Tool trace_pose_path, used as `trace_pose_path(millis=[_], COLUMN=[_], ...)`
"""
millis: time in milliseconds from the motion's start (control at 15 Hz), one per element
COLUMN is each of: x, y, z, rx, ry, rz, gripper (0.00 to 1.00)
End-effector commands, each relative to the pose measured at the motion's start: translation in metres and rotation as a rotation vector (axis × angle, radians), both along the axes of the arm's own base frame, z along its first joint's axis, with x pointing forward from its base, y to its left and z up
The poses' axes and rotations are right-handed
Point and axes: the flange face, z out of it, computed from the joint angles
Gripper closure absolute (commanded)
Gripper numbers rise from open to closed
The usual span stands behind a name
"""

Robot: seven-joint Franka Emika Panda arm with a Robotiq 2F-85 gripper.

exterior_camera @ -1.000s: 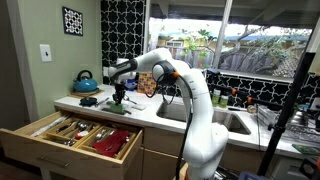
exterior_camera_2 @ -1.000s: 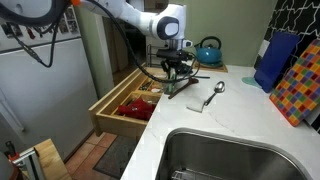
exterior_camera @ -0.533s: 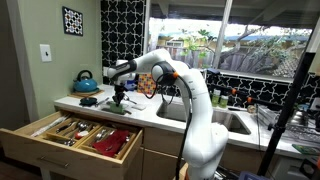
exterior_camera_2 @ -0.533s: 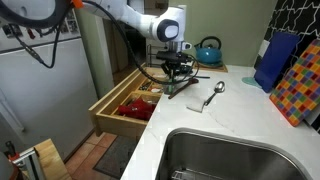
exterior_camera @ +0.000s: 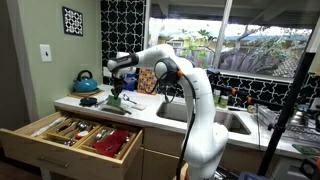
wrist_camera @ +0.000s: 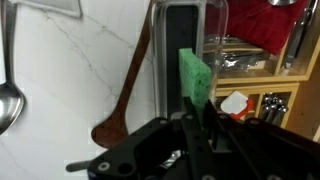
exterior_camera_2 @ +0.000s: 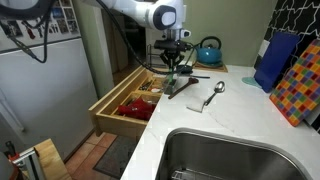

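Far left, the open drawer (exterior_camera_2: 112, 118) juts out from under the bench (exterior_camera_2: 240, 105). Its compartments are loaded with cutlery, and there are red items (exterior_camera_2: 130, 104) in the near one.

Moving right, here's the tool (exterior_camera_2: 174, 63), hanging over the left end of the bench, and it's clenched on a small green piece (wrist_camera: 194, 70). The wrist view shows that piece pinched upright between the two fingers (wrist_camera: 188, 115), poking out past the tips. The green piece is a sponge. It's up off the bench, just above a clear, dark-bottomed container (wrist_camera: 180, 35) and a wooden spoon (wrist_camera: 125, 100). Those two lie side by side on the white marbled top, close to the drawer's edge. In both exterior views the arm reaches in from above and the tool points straight down at that little cluster.

Beyond the tool, against the far wall, stands a teal kettle (exterior_camera_2: 208, 48). A touch further right, a metal spoon (exterior_camera_2: 213, 95) lies flat on the bench, apart from the tool and the other utensils. Near right is the sink (exterior_camera_2: 230, 150), set into the bench. Far right, a blue board (exterior_camera_2: 275, 60) leans on the wall, with a chequered multicoloured board (exterior_camera_2: 300, 85) just beside it on the near side.
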Motion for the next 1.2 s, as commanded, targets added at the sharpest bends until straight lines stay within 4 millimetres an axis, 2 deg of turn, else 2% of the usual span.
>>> trace_pose_path(millis=[0, 67, 200, 267, 467, 533, 800, 1000, 1133], x=[-0.033, -0.037, -0.047, -0.032, -0.042, -0.042, -0.015, -0.011, -0.011], y=[-0.007, -0.017, -0.034, -0.024, -0.037, -0.037, -0.078, -0.105, -0.115], z=[0.057, 0.068, 0.076, 0.081, 0.084, 0.081, 0.047, 0.015, -0.006], rx=[-0.083, -0.133, -0.215, -0.156, -0.196, -0.196, -0.353, -0.409, -0.412], ry=[-0.054, -0.107, -0.122, -0.11, -0.117, -0.116, -0.197, -0.149, -0.087], rz=[-0.05, -0.099, -0.165, -0.107, -0.152, -0.152, -0.343, -0.475, -0.516], gripper=[0.97, 0.97, 0.97, 0.88, 0.88, 0.97, 0.97, 0.97, 0.97])
